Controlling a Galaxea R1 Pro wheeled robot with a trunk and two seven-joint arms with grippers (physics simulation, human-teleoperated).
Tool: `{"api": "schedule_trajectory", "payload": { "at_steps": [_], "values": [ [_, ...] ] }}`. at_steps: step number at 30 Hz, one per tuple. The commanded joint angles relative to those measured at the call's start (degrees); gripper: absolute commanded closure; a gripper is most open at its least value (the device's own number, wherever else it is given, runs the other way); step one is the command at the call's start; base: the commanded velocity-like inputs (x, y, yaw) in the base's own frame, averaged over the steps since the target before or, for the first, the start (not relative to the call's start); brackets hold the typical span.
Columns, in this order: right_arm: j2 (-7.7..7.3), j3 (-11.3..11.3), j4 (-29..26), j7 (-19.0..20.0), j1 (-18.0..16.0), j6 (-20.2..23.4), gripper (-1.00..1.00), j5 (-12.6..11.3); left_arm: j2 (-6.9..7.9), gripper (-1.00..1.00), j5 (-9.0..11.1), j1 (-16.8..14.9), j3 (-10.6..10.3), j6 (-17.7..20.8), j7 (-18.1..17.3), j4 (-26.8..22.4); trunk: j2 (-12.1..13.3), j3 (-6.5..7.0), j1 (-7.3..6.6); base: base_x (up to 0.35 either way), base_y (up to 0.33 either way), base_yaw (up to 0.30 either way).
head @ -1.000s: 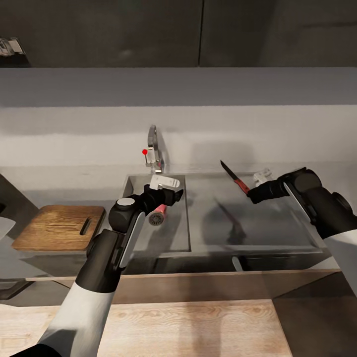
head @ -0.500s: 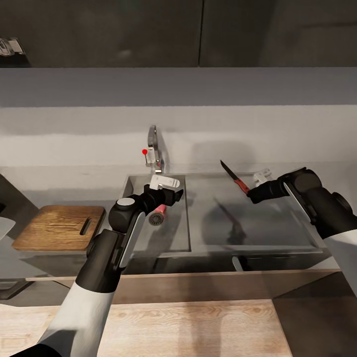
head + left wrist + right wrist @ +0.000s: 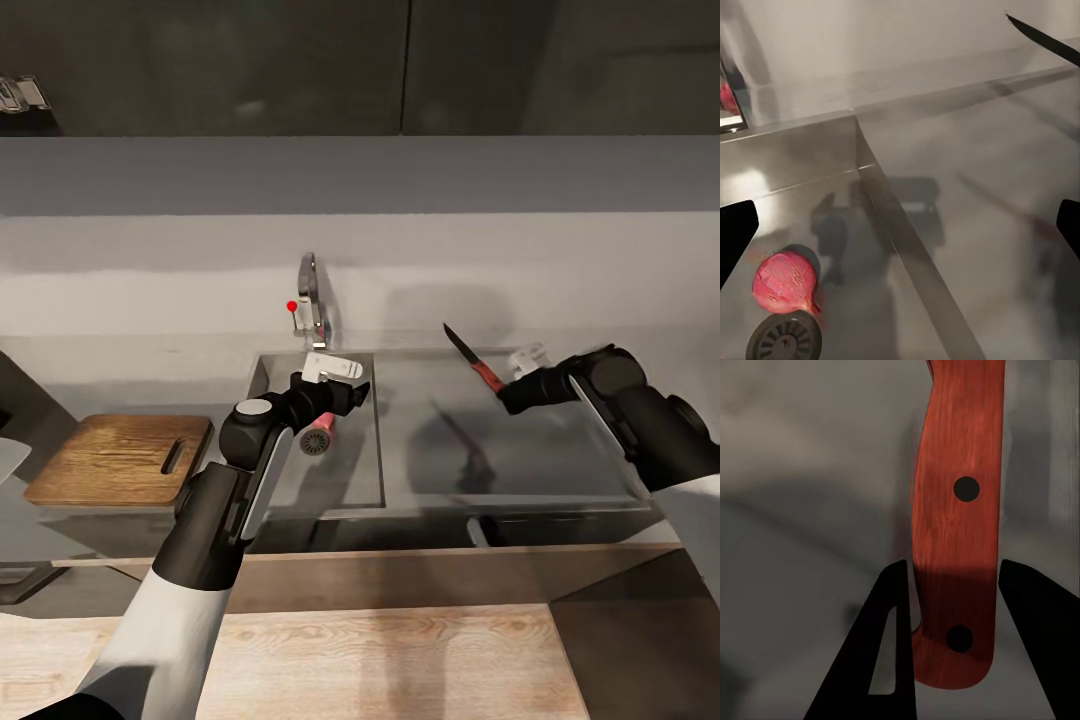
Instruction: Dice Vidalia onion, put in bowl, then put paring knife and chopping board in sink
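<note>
Steel sink (image 3: pixel 372 470) with onion (image 3: pixel 786 281) inside; right end effector (image 3: pixel 949 585) clamping knife (image 3: pixel 473 360), left end effector (image 3: pixel 900 229) spread

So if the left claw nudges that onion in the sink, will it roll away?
Probably. The Vidalia onion is a rounded bulb resting loose on smooth steel beside the drain, so a sideways push likely rolls it. Its skin looks smooth, possibly slippery; the open left claw should close squarely.

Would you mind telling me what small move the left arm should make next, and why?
Probably lower the open left gripper down around the Vidalia onion and close. The onion lies in the sink beside the drain, ungrasped, while the right gripper already holds the paring knife above the drainboard.
</note>
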Motion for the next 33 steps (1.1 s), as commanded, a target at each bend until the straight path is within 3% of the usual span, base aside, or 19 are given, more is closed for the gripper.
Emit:
{"api": "schedule_trajectory", "payload": {
  "at_steps": [1, 7, 19, 33],
  "values": [
    [-0.05, 0.12, -0.61, -1.55, 0.56, -0.08, 1.00, 0.09, -0.02, -1.00, 0.04, -0.05, 0.04, 0.31, -0.15, -0.02, -0.11, -0.10, 0.03, 0.000, 0.000, 0.000],
    [-0.02, 0.13, -1.24, -4.48, 1.54, -3.94, 1.00, 0.01, -0.02, -1.00, 0.04, -0.05, 0.04, 0.31, -0.15, 0.94, -0.11, -0.10, 0.03, 0.000, 0.000, 0.000],
    [0.03, 0.13, -1.30, -4.56, 2.21, -4.99, 1.00, -0.15, -0.02, -1.00, 0.04, -0.05, 0.04, 0.31, -0.15, 1.90, -0.11, -0.10, 0.03, 0.000, 0.000, 0.000],
    [0.03, 0.07, -1.30, -4.38, 2.25, -5.63, 1.00, -4.92, -0.02, -1.00, 0.04, -0.05, 0.07, 0.29, -0.15, 2.57, -0.11, -0.10, 0.03, 0.000, 0.017, 0.000]
  ]
}}
